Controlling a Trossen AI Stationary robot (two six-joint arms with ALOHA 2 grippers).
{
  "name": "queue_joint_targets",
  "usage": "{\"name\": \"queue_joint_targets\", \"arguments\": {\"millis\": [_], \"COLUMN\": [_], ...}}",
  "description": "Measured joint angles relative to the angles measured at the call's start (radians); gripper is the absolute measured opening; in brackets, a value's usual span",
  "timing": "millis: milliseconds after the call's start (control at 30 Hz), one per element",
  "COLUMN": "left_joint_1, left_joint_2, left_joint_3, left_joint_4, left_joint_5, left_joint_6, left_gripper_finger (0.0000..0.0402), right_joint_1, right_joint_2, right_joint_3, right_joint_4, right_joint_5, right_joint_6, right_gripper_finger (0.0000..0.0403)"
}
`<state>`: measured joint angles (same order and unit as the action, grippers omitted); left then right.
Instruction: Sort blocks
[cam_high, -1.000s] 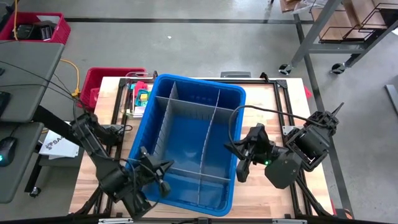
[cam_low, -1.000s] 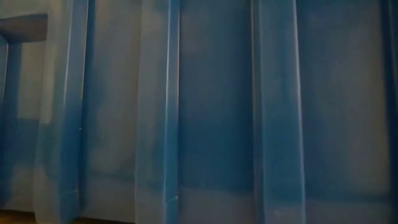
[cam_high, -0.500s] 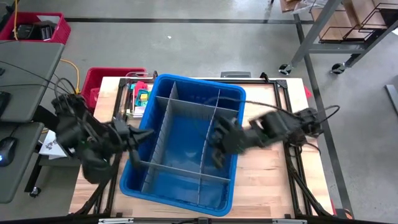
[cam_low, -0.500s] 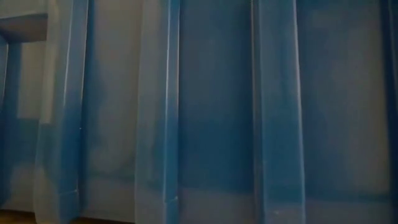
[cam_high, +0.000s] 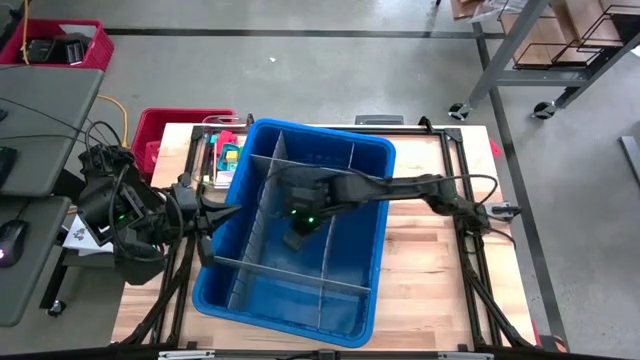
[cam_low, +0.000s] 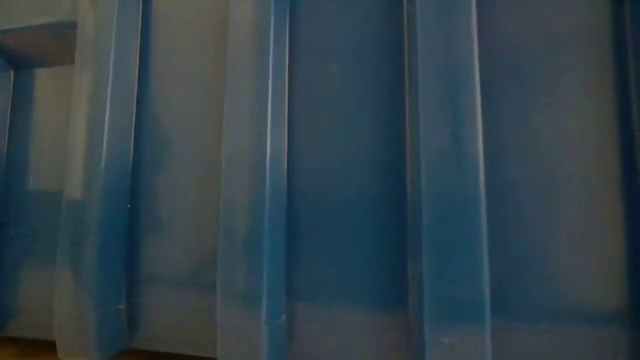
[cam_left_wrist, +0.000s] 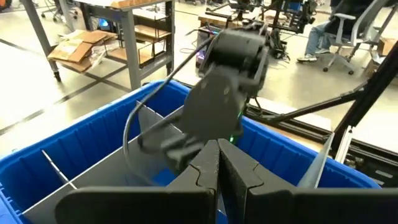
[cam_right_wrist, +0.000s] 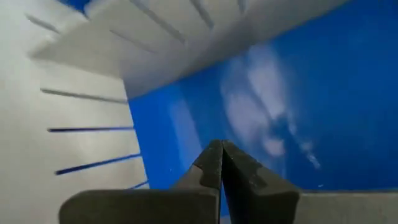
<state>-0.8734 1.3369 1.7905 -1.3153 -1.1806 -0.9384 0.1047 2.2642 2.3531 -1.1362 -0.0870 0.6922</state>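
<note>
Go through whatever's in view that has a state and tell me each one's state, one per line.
Left gripper: shut, empty, at the blue bin's left rim.
Right gripper: shut, empty, reaching down inside the bin.
Blue bin: upright, open-topped, grey dividers standing in it.
Blocks: in a clear tray to the left of the bin, none in the bin's visible compartments.

Two dark, matte black jointed arms are showing, built from blocky housings linked by slimmer tubes. The left arm (cam_high: 130, 215) is trailing a tangle of thin black cables over its bulky segments. The right arm (cam_high: 400, 188) is carrying a looping black cable along its slim length, and a small green light is glowing on its wrist housing (cam_high: 305, 212). Each arm is ending in two tapered black fingers (cam_left_wrist: 211, 165) with stepped, notched inner edges, mounted on a flat dark grey bar.
</note>
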Motion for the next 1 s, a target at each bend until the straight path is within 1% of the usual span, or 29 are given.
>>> {"name": "queue_joint_targets", "arguments": {"millis": [100, 200, 433, 567, 667, 800, 1000], "left_joint_1": [0.0, 0.0, 0.0, 0.0, 0.001, 0.001, 0.001], "left_joint_2": [0.0, 0.0, 0.0, 0.0, 0.0, 0.0, 0.0], "left_joint_3": [0.0, 0.0, 0.0, 0.0, 0.0, 0.0, 0.0], "left_joint_4": [0.0, 0.0, -0.005, -0.005, -0.005, -0.006, -0.006], "left_joint_5": [0.006, 0.009, 0.012, 0.011, 0.01, 0.004, 0.0], "left_joint_6": [0.005, 0.017, 0.036, 0.061, 0.078, 0.079, 0.104], "left_gripper_finger": [0.0, 0.0, 0.0, 0.0, 0.0, 0.0, 0.0], "right_joint_1": [-0.002, 0.006, 0.059, 0.081, 0.088, 0.083, 0.064], "right_joint_2": [0.058, 0.109, 0.11, 0.099, 0.092, 0.075, -0.008], "right_joint_3": [0.002, 0.0, 0.002, 0.002, 0.002, 0.002, 0.002], "right_joint_4": [-0.004, -0.06, -0.263, -0.315, -0.271, -0.156, 0.001], "right_joint_5": [-0.081, -0.109, -0.101, -0.092, -0.072, -0.033, 0.094], "right_joint_6": [0.011, 0.014, -0.02, -0.031, -0.03, -0.008, -0.04], "right_gripper_finger": [0.0, 0.0, 0.0, 0.0, 0.0, 0.0, 0.0]}}
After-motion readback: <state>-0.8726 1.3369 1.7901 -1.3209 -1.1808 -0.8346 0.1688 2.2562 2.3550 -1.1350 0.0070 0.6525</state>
